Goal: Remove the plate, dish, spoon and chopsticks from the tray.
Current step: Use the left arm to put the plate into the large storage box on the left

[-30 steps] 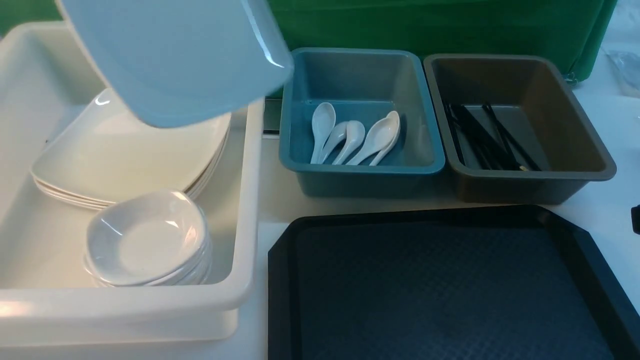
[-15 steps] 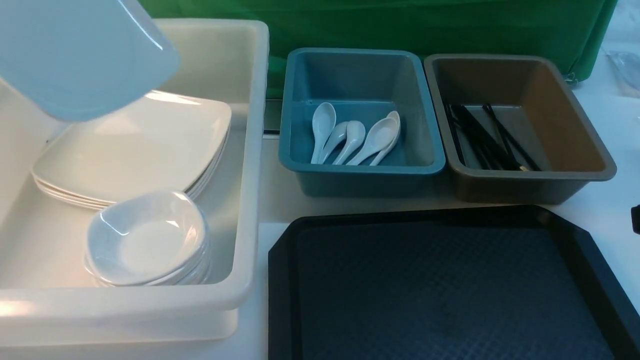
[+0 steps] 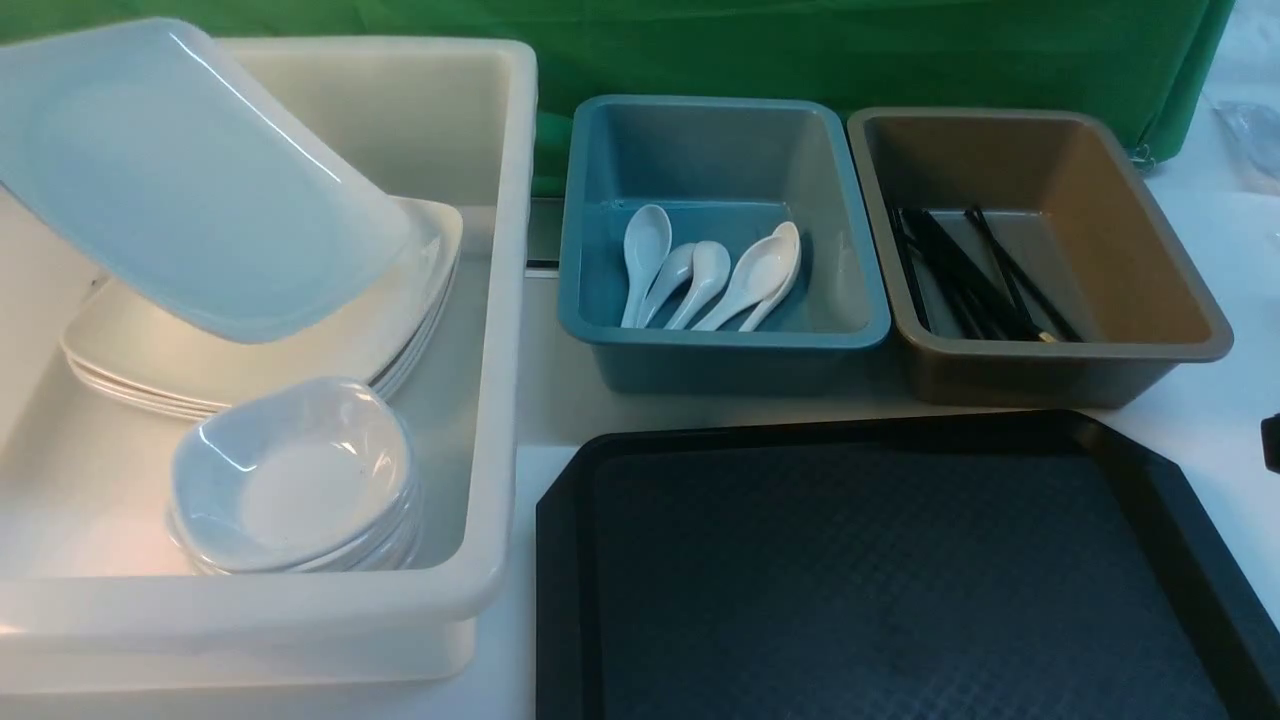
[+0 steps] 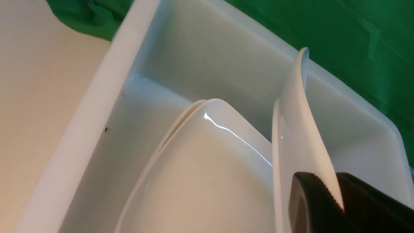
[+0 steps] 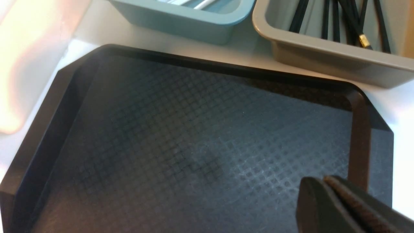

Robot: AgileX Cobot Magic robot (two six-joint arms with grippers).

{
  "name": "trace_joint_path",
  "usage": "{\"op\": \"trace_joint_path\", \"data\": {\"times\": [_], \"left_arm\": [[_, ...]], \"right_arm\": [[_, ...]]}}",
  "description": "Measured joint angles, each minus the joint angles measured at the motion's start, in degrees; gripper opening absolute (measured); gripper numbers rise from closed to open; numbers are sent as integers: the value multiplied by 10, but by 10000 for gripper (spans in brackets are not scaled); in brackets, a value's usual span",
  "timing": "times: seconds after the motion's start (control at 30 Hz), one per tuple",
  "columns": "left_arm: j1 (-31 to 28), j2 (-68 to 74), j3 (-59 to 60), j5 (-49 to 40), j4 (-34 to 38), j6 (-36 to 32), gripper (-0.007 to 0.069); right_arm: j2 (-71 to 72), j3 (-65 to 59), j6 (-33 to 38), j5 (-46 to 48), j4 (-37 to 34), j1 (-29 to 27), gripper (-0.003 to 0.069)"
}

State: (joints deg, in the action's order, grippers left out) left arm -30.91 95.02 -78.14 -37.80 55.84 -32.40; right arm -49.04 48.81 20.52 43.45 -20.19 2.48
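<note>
The large cream-white plastic tub (image 3: 500, 330) fills the robot's left side of the table. The large black rectangular plastic tray (image 3: 880, 570) with cut-off corners and a diamond-textured floor lies front right, its surface bare. Behind it stand a blue rectangular plastic tub (image 3: 725, 345) and, just beside it, a grey-brown rectangular plastic tub (image 3: 1150, 260).

The large glossy white squarish plate (image 3: 190, 190) hangs tilted inside the white tub, its low edge at or just over the stack of matching white plates (image 3: 330, 340) lying flat there. In the left wrist view the left gripper (image 4: 339, 204) is clamped on that tilted plate's rim, one black finger on each face. A stack of small deep white dishes (image 3: 290, 480) sits nearer the tub's front wall.

White Chinese-style soup spoons (image 3: 715, 275) lie together in the blue tub. Thin black chopsticks (image 3: 975, 275) with pale gold tips lie in the grey-brown tub.

The right gripper (image 5: 326, 187) hovers over the tray's corner, fingers pressed together, holding nothing.
</note>
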Motion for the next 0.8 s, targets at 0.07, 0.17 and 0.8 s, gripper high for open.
{"op": "trace_joint_path", "data": {"times": [0.07,0.17,0.8], "left_arm": [[0,17,1,7,7,-4,34],[0,36,1,13,9,-9,34],[45,109,1,43,-188,38,38]], "right_arm": [[0,0,0,0,0,0,50],[0,0,0,0,0,0,50],[0,0,-1,-1,-2,0,50]]}}
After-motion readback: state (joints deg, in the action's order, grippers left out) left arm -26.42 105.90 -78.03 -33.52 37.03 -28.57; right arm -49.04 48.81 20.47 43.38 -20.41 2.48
